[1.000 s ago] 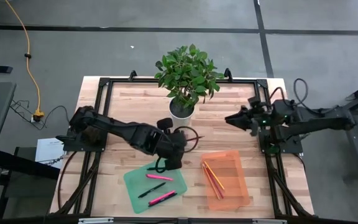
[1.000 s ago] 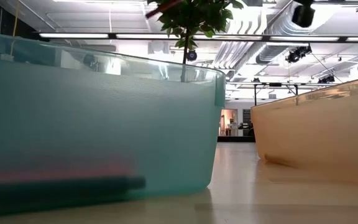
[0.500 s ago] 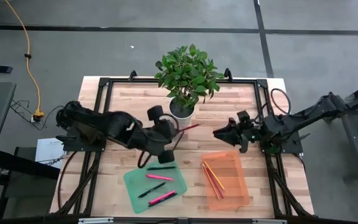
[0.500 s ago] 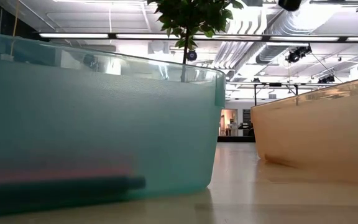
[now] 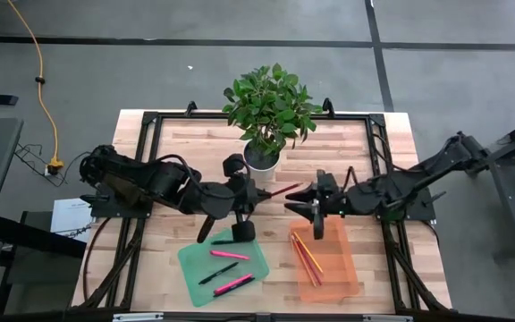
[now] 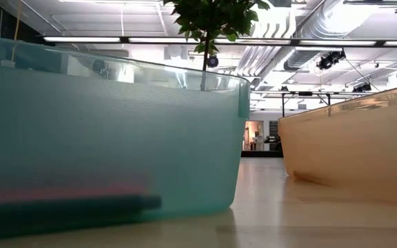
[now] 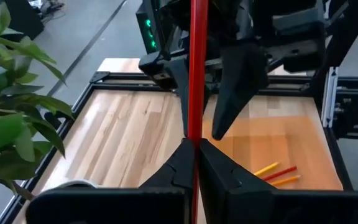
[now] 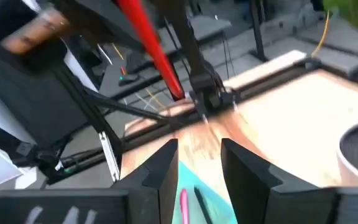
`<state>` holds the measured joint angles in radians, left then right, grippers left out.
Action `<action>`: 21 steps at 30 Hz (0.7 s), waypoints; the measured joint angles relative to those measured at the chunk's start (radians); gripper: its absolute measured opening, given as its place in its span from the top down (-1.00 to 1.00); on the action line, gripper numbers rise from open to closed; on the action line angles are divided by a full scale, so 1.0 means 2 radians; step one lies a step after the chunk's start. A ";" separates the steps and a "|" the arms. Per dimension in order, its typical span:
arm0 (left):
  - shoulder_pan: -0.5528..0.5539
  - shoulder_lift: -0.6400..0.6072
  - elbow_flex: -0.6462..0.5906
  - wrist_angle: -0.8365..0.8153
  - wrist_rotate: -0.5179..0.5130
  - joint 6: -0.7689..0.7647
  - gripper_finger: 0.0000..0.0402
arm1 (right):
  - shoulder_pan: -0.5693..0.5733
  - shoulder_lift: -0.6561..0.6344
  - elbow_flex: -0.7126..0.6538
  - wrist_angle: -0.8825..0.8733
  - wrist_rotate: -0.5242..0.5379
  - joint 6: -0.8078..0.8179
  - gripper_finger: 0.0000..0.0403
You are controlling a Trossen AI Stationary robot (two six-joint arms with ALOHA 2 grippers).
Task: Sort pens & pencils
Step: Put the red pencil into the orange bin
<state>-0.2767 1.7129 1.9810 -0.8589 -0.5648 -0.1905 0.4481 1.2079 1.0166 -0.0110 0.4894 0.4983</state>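
Note:
My left gripper is above the middle of the table, shut on a thin red pencil that points toward the table's right. My right gripper faces it, open, just off the pencil's free end. In the left wrist view its two fingers stand on either side of the pencil without touching it. Pink and black pens lie in the green tray. Several pencils lie in the orange tray. My left gripper pinches the red pencil between its two fingers near the pencil's left end. The fingers come level from the table's left, and the pencil runs on along them toward the right. It is lifted clear of the table, roughly level.
A potted plant in a white pot stands just beyond the two grippers. The green tray's wall and the orange tray's wall fill the low view. Bare wood lies between the trays and at the table's far corners.
My right arm has reached from the table's right edge toward the middle, coming close to the pencil's free end, and stays open. My left gripper has moved up from the green tray and a little right, turning so the pencil points toward my right gripper.

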 joint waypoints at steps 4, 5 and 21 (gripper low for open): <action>-0.003 0.000 0.000 0.000 0.004 0.000 1.00 | 0.020 0.000 0.019 0.016 0.032 -0.044 0.38; -0.004 0.000 0.000 0.000 0.005 -0.002 1.00 | 0.024 0.000 0.021 0.023 0.042 -0.054 0.35; -0.006 0.000 0.000 0.027 0.008 0.014 1.00 | 0.027 0.001 0.030 0.122 0.041 -0.141 0.22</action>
<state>-0.2882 1.7119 1.9812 -0.8059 -0.5492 -0.1627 0.5015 1.2091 1.0760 0.2335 0.5713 0.2169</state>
